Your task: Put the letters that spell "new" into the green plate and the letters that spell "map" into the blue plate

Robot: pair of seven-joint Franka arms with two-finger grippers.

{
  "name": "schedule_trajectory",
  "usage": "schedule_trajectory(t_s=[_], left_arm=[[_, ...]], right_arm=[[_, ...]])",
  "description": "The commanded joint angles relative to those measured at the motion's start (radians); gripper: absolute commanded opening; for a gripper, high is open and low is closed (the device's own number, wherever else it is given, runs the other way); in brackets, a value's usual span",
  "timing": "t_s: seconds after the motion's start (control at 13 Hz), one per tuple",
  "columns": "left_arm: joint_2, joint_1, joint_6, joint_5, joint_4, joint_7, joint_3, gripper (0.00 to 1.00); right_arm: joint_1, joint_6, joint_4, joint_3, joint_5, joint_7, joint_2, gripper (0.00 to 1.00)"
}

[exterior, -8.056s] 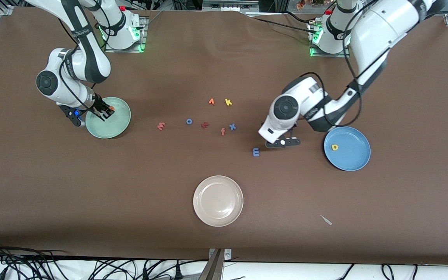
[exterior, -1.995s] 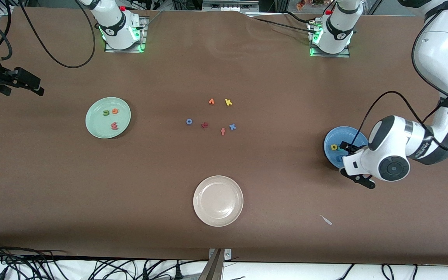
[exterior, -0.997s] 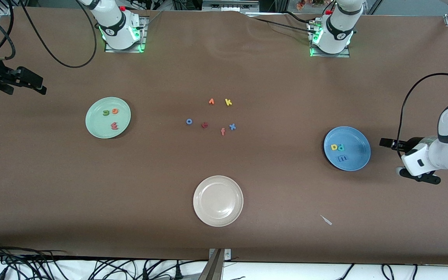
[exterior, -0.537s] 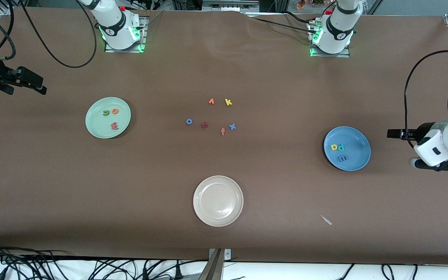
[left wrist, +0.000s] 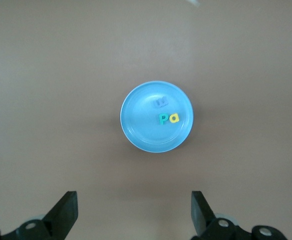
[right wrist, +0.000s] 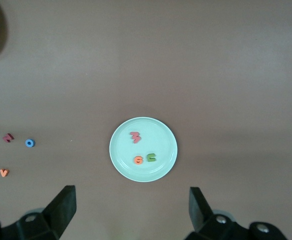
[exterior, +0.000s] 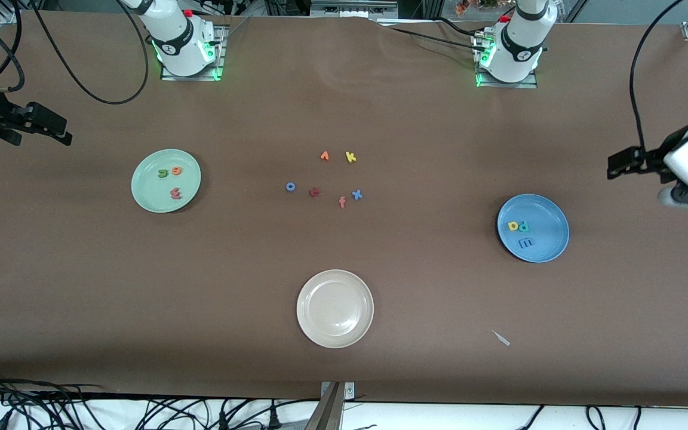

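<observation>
We see n (exterior: 162, 174), e (exterior: 175, 171), w (exterior: 175, 193) in the green plate (exterior: 147, 197), m (exterior: 525, 243), a (exterior: 513, 226), p (exterior: 524, 226) in the blue plate (exterior: 550, 251), at the surface's nine and three o'clock. Both tools, left (left wrist: 134, 212) and right (right wrist: 132, 212), hang open and empty; a needless return could knock letters out.

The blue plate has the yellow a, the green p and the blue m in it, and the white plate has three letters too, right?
Not quite. The white plate has nothing in it, as the front view shows. The three other sorted letters lie in the green plate. The blue plate does hold the yellow a, the green p and the blue m.
</observation>
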Motion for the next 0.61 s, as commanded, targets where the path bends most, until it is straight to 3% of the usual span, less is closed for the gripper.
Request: schedule_trajectory(t_s=[0.0, 0.31, 0.54], left_arm=[[-0.103, -0.013, 0.009, -0.027, -0.047, 0.0, 0.014, 1.0], [-0.111, 0.028, 0.076, -0.114, -0.13, 0.012, 0.012, 1.0], [-0.103, 0.022, 0.094, -0.105, -0.141, 0.013, 0.009, 1.0]], right_arm=[[0.007, -0.009, -0.002, -0.007, -0.003, -0.003, -0.011, 1.0], [0.007, -0.009, -0.002, -0.007, -0.003, -0.003, -0.011, 1.0], [0.007, -0.009, -0.002, -0.007, -0.003, -0.003, -0.011, 1.0]])
